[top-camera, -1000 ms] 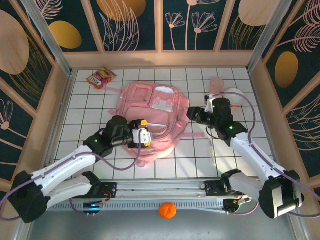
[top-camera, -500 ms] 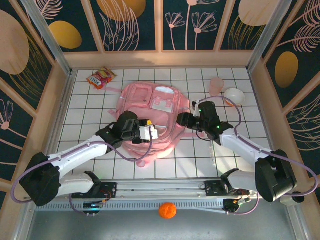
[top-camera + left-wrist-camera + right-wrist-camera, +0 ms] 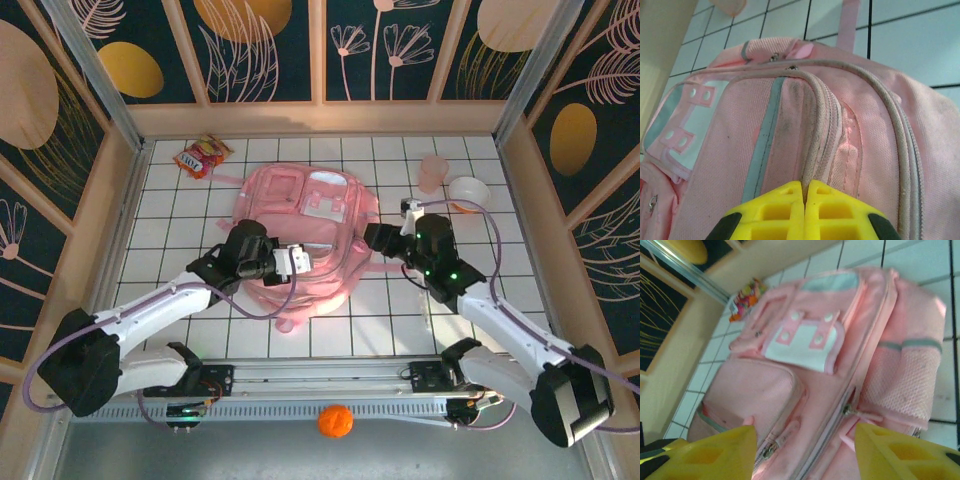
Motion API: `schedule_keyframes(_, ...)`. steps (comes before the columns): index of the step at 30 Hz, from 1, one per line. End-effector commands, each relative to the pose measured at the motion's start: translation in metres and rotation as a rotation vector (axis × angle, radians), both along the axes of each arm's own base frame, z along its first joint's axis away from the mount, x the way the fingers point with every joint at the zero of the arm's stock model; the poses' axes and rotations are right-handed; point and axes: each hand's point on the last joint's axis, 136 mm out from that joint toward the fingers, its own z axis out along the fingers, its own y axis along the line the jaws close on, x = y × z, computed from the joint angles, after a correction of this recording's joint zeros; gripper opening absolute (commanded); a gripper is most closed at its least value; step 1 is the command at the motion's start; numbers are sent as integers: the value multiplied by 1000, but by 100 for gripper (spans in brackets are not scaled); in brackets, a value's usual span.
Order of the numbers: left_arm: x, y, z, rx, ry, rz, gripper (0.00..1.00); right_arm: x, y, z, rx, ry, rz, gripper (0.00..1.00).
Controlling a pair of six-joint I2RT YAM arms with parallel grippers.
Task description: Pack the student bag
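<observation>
Since a second ago my left pincer point(image 3: 300, 263) has gone from spread to fully closed. My right arm has moved only a little, and the white bowl point(image 3: 467, 191) still shows beside a pink cup point(image 3: 433, 172).

The student bag point(image 3: 310, 225) lies flat in the middle of the tiled table point(image 3: 180, 220), pockets facing up. My left wrist hides part of its near left side, where the left pincer rests. Seen from that wrist, the yellow fingers point(image 3: 765, 210) meet with no gap, just where a raised zip ridge point(image 3: 812, 130) runs down and disappears behind them. I cannot tell whether any fabric or a zip pull is caught there.

My right pincer point(image 3: 373, 238) sits at the bag's right edge with its jaws apart. From the right wrist its fingers point(image 3: 715, 455) are cut off by the frame, and the bag between them is blurred. I cannot make out whether the tips touch the fabric.

A snack packet point(image 3: 202, 156) lies well apart at the far left corner. An orange ball point(image 3: 335, 421) sits on the grey strip in front of my bases.
</observation>
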Motion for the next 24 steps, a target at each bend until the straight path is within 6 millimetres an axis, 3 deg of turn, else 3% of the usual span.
schedule_keyframes(1, -2, -5, 20, -171, 49, 10, 0, 5, -15, 26, -22, -142, -73, 55)
schedule_keyframes(5, -10, -9, 30, -332, 119, 11, 0, -2, -24, 51, 14, -269, -96, 55)
schedule_keyframes(9, -12, -9, 35, -376, 158, 11, 0, -9, -30, 76, 23, -394, -100, 56)
schedule_keyframes(13, -12, -8, 47, -445, 159, 14, 0, -13, -32, 88, 0, -479, -97, 61)
schedule_keyframes(16, -14, -11, 51, -487, 180, -3, 0, -7, -29, 79, -62, -471, -81, 74)
schedule_keyframes(18, -17, -13, 50, -508, 203, -16, 0, -2, -24, 68, -148, -461, -39, 77)
schedule_keyframes(24, -23, -12, 46, -520, 205, -34, 0, -11, 22, 47, -304, -478, 365, 78)
